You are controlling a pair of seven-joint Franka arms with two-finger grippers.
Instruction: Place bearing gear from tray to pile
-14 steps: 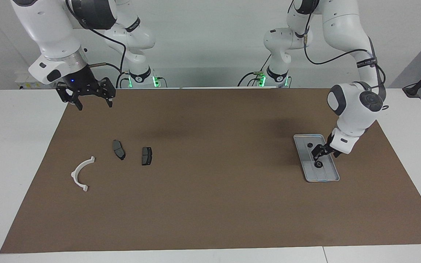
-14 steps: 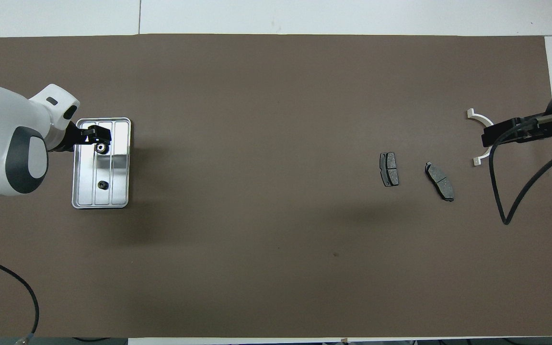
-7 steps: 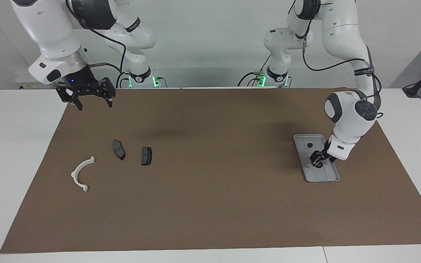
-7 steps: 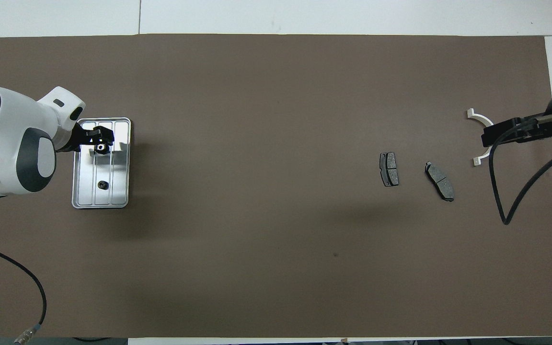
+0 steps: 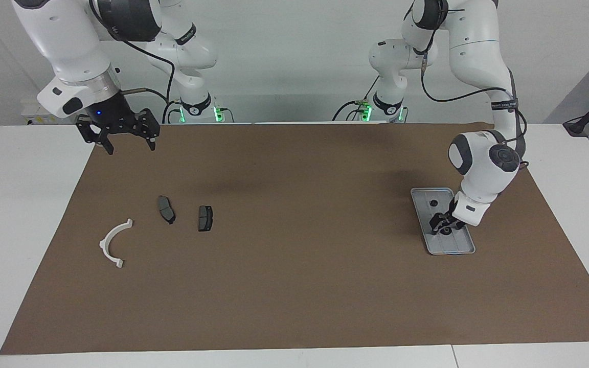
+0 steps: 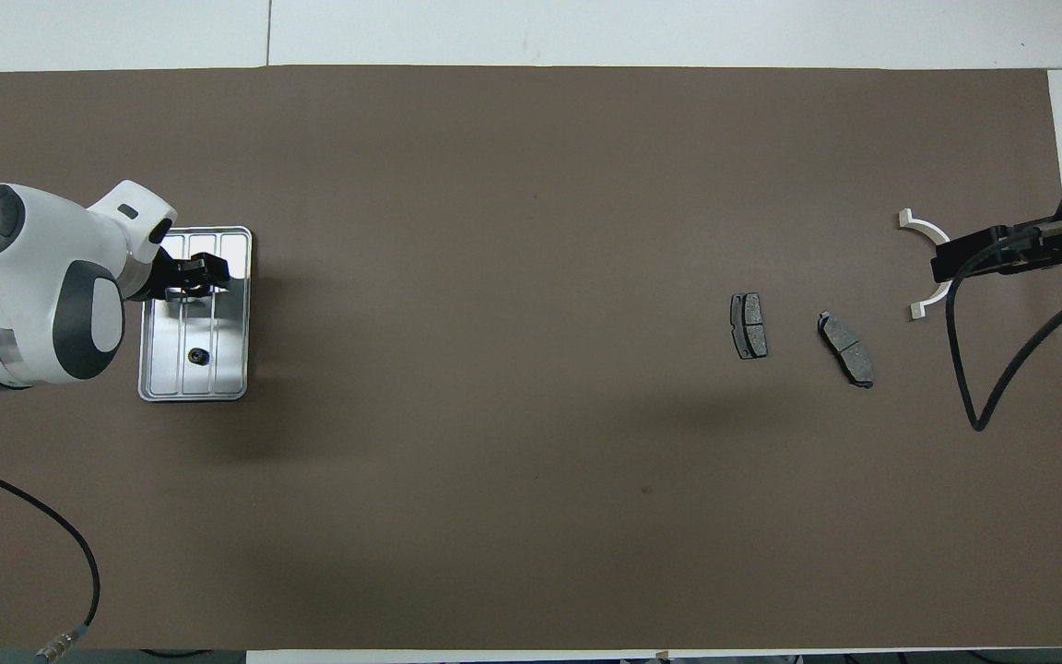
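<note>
Brown matting carries the tray (image 5: 443,248), where the left fingers (image 5: 442,225) pinch a bearing gear (image 5: 446,230).

**My workbench and the wall I stand against**

I work at a white table (image 5: 18,214) covered by a wide brown mat (image 5: 294,286). A plain pale wall (image 5: 294,51) rises at my end. The light is even, leaving soft shadows on the mat. A blue object shows at one table edge.
</note>
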